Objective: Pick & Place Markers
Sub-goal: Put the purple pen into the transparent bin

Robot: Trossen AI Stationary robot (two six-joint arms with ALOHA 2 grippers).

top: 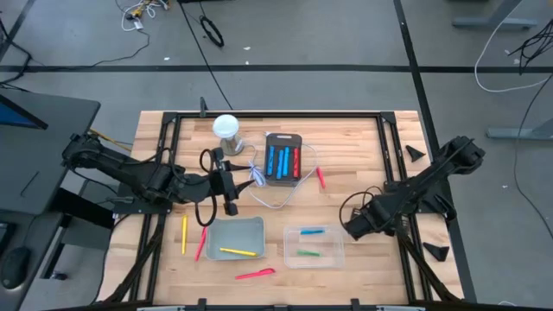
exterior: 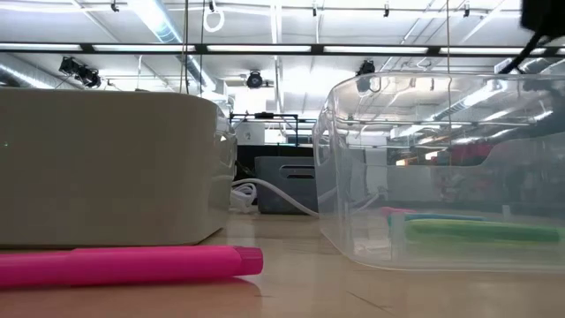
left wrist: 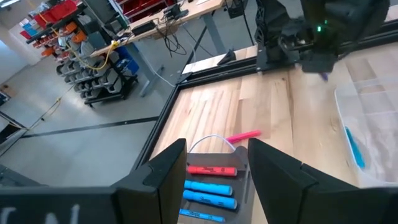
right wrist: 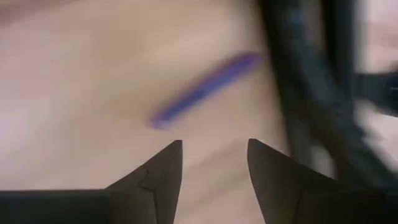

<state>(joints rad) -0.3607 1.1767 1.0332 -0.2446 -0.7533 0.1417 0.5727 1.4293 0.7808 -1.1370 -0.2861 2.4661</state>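
Note:
My right gripper stands open near the table's right side, pointing down over a purple marker that lies flat on the wood just beyond its fingertips. My left gripper hovers open at mid-left, aimed toward a dark tray holding blue markers and a red one. A clear box holds a blue marker and a green marker. A grey tray holds a yellow marker. Loose on the table lie a red marker, a yellow one, a red one and a pink one.
A white coiled cable loops between the dark tray and the grey tray. A white round object stands at the far edge. A black frame rims the table. Bare wood lies between the clear box and the dark tray.

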